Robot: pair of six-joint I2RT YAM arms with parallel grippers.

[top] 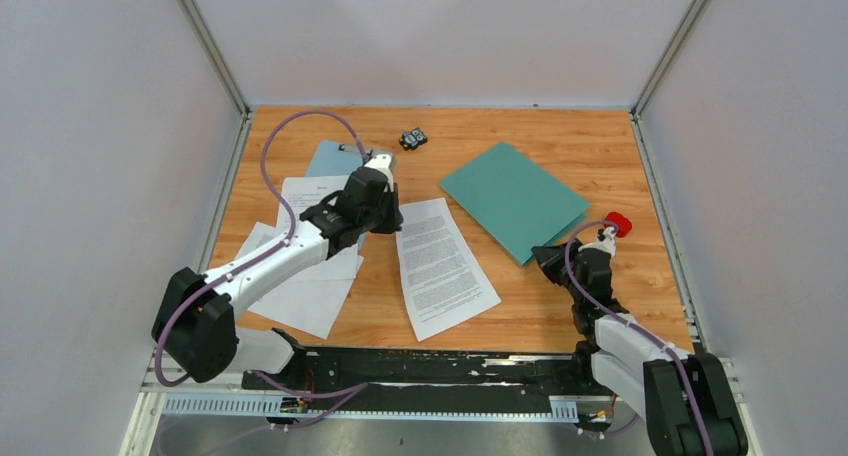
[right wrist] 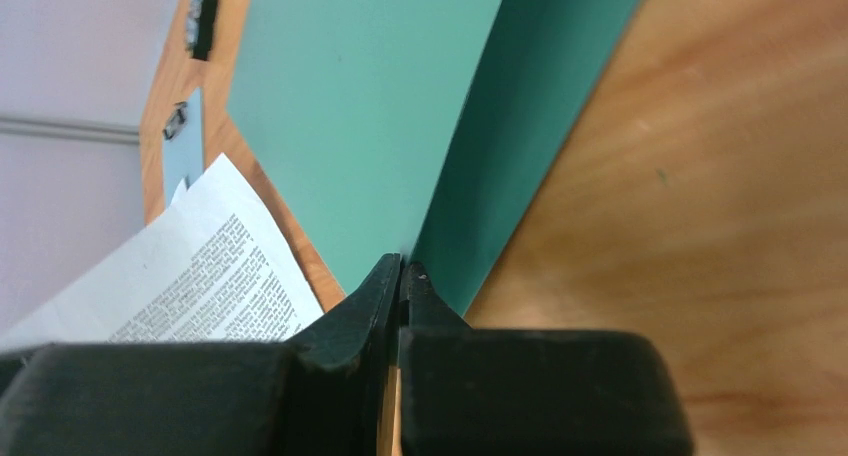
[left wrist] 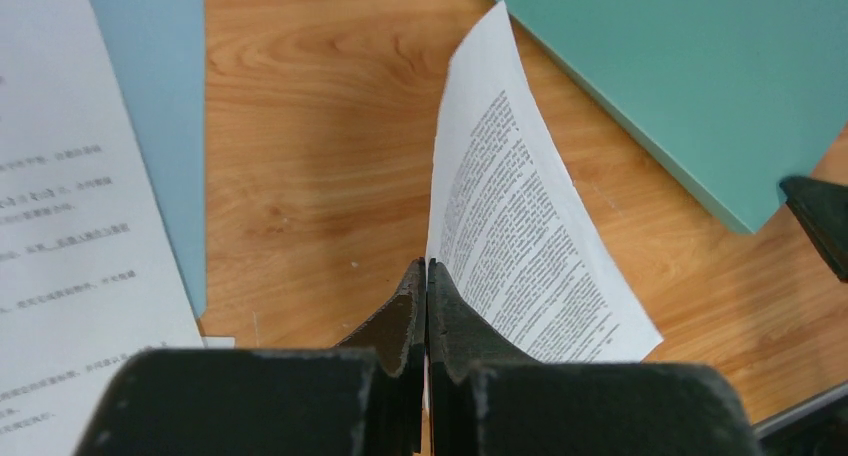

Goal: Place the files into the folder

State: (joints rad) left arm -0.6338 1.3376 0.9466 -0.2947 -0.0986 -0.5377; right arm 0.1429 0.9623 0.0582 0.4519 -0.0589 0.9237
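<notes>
The folder (top: pixel 505 191) is a plain teal-green card, unmarked, lying flat and turned at an angle on the right half of the table. Its two covers are slightly offset along the right edge. The right gripper (right wrist: pixel 402 276) has its jaws pressed together on the folder's near corner, where the lighter upper cover meets the darker one beneath.

The printed sheet (top: pixel 445 271) lies at the table's middle, just left of the folder, white with dense black text. The left gripper (left wrist: pixel 427 276) is pinched shut on the sheet's far left edge, which curls up off the wood. The other sheets (top: pixel 305 286) overlap in a loose pile at the left, partly covering a pale blue clipboard (top: pixel 330 159). A small black object (top: pixel 413 138) sits near the far edge.

The table (top: pixel 600 146) is orange-brown wood grain, closed in by plain white walls (top: pixel 440 36) with metal corner posts (top: pixel 210 46).

The print on every sheet is too small or blurred to read.
</notes>
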